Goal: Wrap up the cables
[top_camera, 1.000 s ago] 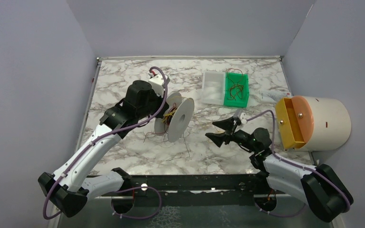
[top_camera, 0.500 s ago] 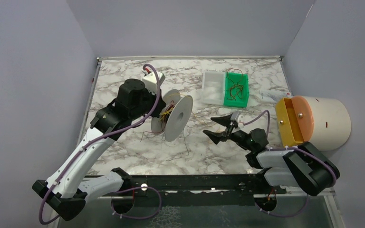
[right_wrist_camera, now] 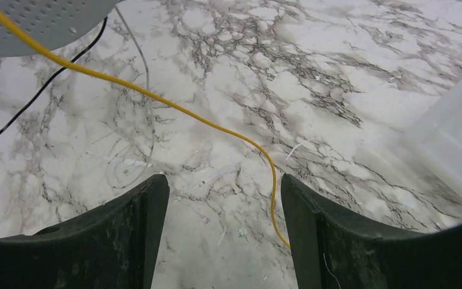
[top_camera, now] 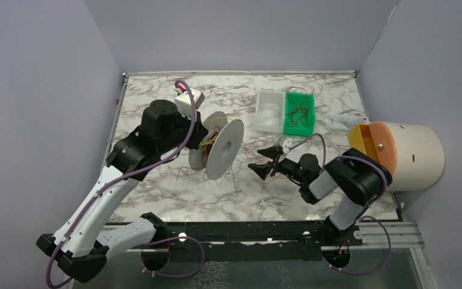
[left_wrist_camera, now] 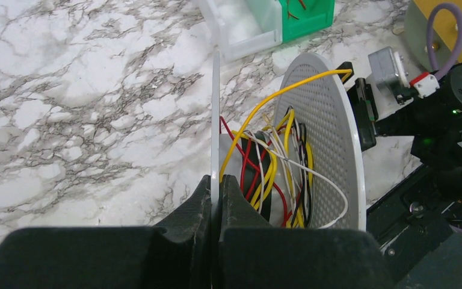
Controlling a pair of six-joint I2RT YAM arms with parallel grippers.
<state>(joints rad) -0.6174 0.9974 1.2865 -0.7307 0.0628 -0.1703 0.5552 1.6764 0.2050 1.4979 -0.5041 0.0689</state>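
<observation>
My left gripper [left_wrist_camera: 216, 182] is shut on the thin near flange [left_wrist_camera: 215, 114] of the translucent white spool [top_camera: 225, 147], holding it on edge above the table. Yellow, red, white and black cables [left_wrist_camera: 271, 171] are wound loosely round its core, in front of the perforated far flange [left_wrist_camera: 328, 120]. One yellow cable [right_wrist_camera: 156, 99] runs from the spool down across the marble and passes between the fingers of my right gripper [right_wrist_camera: 224, 186], close to the right finger [right_wrist_camera: 313, 211]. That gripper [top_camera: 263, 161] is open, right of the spool, holding nothing. Thin loose ends [top_camera: 236, 180] trail below the spool.
A green tray [top_camera: 307, 122] with more thin wires and a white tray [top_camera: 269, 111] sit at the back. A cream cylinder with an orange drawer [top_camera: 397, 155] stands at the right edge. A black rail [top_camera: 246, 232] runs along the near edge.
My left arm has carried the spool a little left and back. My right gripper has moved left toward the spool, its arm folding up behind it, and stayed open.
</observation>
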